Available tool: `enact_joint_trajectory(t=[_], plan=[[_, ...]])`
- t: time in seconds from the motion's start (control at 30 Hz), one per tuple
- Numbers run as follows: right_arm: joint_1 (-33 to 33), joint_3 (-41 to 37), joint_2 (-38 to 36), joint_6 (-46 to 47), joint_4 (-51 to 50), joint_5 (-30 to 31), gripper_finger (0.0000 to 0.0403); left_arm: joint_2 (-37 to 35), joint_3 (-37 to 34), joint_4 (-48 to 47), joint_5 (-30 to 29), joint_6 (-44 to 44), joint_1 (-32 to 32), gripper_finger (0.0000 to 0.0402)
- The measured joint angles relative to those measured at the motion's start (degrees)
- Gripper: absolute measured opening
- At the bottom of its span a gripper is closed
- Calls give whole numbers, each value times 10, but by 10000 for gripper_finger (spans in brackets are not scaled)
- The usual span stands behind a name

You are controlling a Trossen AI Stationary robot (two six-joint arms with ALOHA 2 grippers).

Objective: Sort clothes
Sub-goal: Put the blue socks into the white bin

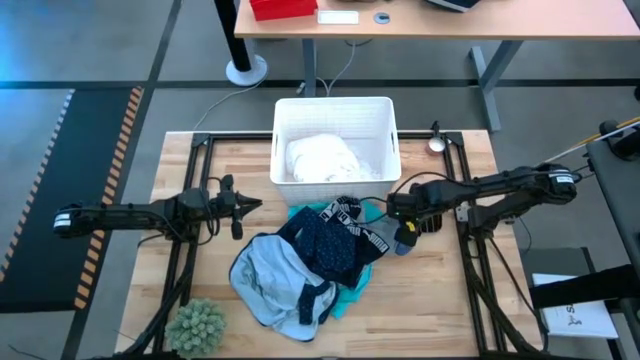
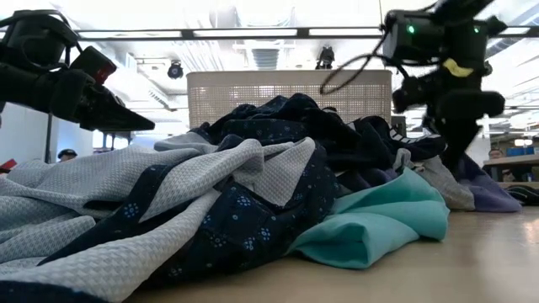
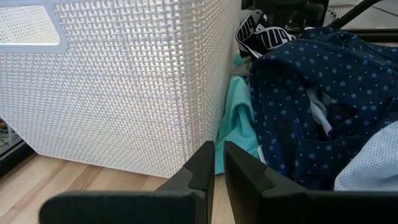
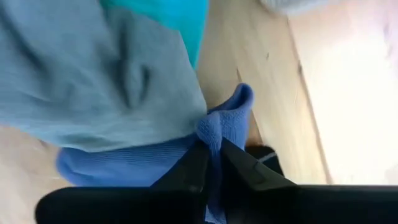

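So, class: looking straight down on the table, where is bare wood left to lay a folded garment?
Bare wood lies left of the white basket, above the left gripper, and along the front right, right of the clothes pile. The middle is crowded, and the green ball fills the front left corner.

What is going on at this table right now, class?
A two-armed robot is sorting clothes. The right gripper has shut on a fold of a blue garment at the right edge of the clothes pile on the wooden table. The left gripper is shut and holds nothing, hovering left of the pile near the white basket. The basket already contains a white garment. A navy patterned garment lies on top of the pile.
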Motion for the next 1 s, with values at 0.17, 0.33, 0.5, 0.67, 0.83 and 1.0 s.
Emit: enact_joint_trajectory(t=[0.17,0.33,0.5,0.67,0.83,1.0], plan=[[12,56,-1,-16,-38,0,3,0,0,0,0,0,0,21],[32,125,-5,-25,-89,0,1,0,0,0,0,0,0,21],[57,208,-7,-52,-119,0,1,0,0,0,0,0,0,21],[79,292,-8,-105,-116,9,1,0,0,0,0,0,0,21],[81,360,-8,-171,-93,69,0,0,0,0,0,0,0,21],[76,394,-8,-245,-2,151,0,0,0,0,0,0,0,21]])
